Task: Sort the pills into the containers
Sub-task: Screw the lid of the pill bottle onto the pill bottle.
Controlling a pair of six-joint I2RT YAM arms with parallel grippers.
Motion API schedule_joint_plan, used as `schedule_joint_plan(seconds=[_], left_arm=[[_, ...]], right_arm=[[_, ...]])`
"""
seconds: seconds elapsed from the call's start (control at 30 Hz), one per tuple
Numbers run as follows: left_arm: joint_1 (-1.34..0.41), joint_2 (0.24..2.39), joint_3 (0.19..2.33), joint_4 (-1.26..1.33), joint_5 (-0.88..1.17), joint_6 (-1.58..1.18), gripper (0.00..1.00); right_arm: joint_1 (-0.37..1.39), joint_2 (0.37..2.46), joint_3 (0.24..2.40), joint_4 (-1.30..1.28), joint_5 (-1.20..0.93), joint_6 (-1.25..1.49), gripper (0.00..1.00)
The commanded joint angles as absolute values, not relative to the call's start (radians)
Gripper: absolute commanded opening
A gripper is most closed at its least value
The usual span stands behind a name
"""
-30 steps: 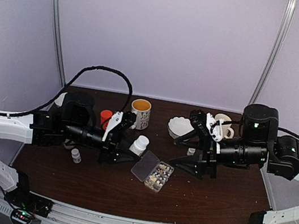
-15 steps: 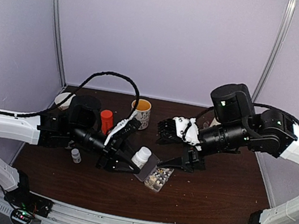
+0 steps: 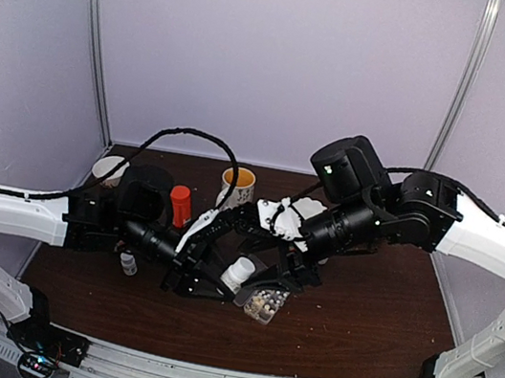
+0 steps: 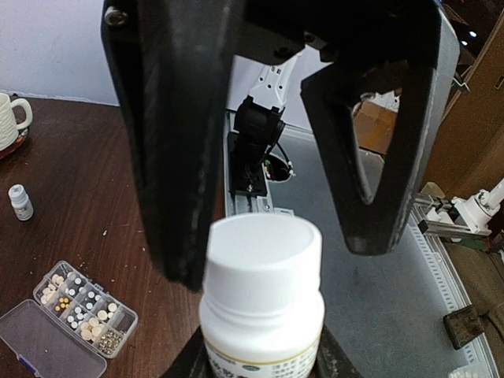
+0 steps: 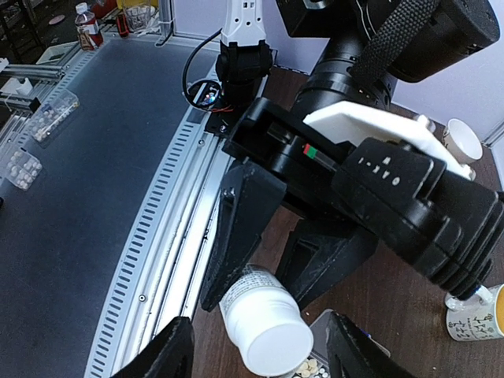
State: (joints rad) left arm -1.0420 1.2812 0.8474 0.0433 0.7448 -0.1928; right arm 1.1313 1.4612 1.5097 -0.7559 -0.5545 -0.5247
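The pills point(image 4: 81, 302) are sitting in the compartments point(image 4: 94, 298) of the clear organizer box point(image 4: 124, 321), lid point(image 4: 43, 350) flipped open, on the table point(image 4: 87, 189) at the lower left of the left wrist view. At the bottom centre of that frame the left tool point(image 4: 276, 264) is clamped on a white bottle point(image 4: 262, 307). The right tool point(image 5: 258, 335) has its fingers apart either side of the cap, not gripping it

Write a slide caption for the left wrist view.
Left hand holding a white-capped bottle; open pill organizer lies on the table.
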Motion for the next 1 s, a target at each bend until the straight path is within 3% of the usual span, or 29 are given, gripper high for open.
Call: schedule_joint_plan(seconds=[0.0,0.13,0.4,0.67,0.83,0.97], left_arm=[[-1.05,1.276,0.876,0.041,0.738,-0.153,0.12],[-1.05,1.268,0.877,0.028,0.734,-0.135,0.12],[-1.051,1.27,0.881,0.02,0.739,-0.122,0.13],[-1.051,1.264,0.881,0.01,0.742,-0.114,0.12],[-1.05,1.264,0.883,0.006,0.749,-0.109,0.12],[-1.05,1.268,0.888,0.006,0.752,-0.106,0.12]], right_arm=[[1.117,1.475,1.553,-0.779,-0.632,-0.515,0.57],[1.117,1.511,1.596,-0.848,-0.66,-0.548,0.47],[1.117,1.561,1.639,-0.914,-0.673,-0.574,0.41],[1.112,1.573,1.64,-0.925,-0.659,-0.59,0.48],[1.105,1.576,1.641,-0.925,-0.662,-0.592,0.43],[1.102,1.584,1.646,-0.931,-0.665,-0.594,0.32]])
